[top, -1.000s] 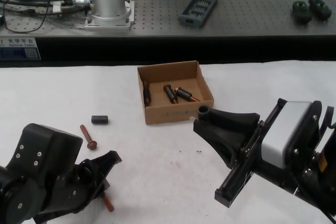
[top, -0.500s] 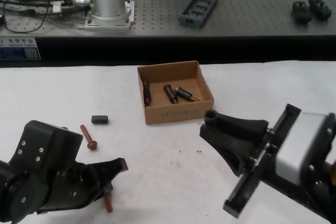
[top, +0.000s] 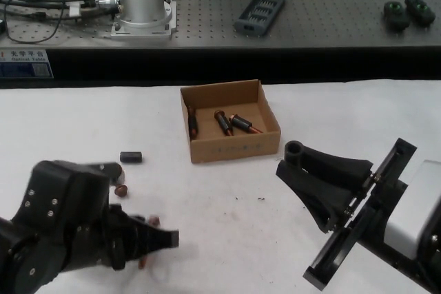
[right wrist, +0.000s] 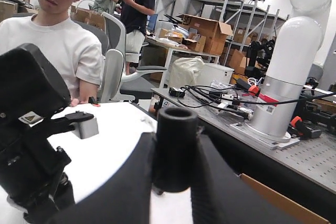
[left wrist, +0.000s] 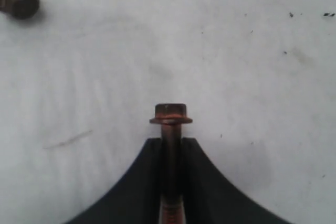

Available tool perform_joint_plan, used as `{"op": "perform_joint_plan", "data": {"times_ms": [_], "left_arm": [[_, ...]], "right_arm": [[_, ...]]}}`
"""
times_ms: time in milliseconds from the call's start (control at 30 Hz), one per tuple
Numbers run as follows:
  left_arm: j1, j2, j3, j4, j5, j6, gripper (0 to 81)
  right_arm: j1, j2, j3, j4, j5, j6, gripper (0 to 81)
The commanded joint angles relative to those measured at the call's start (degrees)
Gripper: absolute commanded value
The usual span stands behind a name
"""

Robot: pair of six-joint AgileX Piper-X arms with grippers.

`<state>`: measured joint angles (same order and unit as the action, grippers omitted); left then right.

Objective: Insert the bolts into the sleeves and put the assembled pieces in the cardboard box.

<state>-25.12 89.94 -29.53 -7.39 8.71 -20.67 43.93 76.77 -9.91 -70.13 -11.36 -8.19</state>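
White desk (top: 227,232), cardboard box (top: 234,148) mid-desk with three assembled pieces (top: 222,122) inside. Left hand (left wrist: 170,148) is clamped on a bolt (left wrist: 170,115), head sticking out past the fingertips. Right hand (top: 298,164) grips a black sleeve (right wrist: 177,140), just right of the box. Loose bolt (top: 121,189) and loose sleeve (top: 131,157) lie left of the box.

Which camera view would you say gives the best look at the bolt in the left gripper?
The left wrist view: the bolt sits clamped in the left gripper, its flanged head clear of the fingertips. The high view catches just small reddish bits of it beside the left arm. The right wrist view doesn't show it.
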Motion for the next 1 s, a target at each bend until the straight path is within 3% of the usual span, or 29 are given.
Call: {"op": "perform_joint_plan", "data": {"times_ms": [0,400,600,967], "left_arm": [[-0.11,-3.70,1.31,-9.51,-2.06,3.38,0.6],[-0.24,-7.27,22.52,-64.56,-2.05,4.86,0.6],[-0.24,-7.31,26.70,-73.77,-0.97,6.97,0.6],[-0.24,-7.94,25.21,-81.62,11.38,8.65,0.6]], "right_arm": [[0.13,-0.85,0.02,-4.02,4.31,2.05,6.6],[0.13,-0.85,0.02,-3.09,2.58,3.62,6.6],[0.13,-0.85,-1.79,-0.16,-4.11,7.05,6.6],[0.13,3.17,-7.28,11.94,-9.12,4.16,6.6]]}}
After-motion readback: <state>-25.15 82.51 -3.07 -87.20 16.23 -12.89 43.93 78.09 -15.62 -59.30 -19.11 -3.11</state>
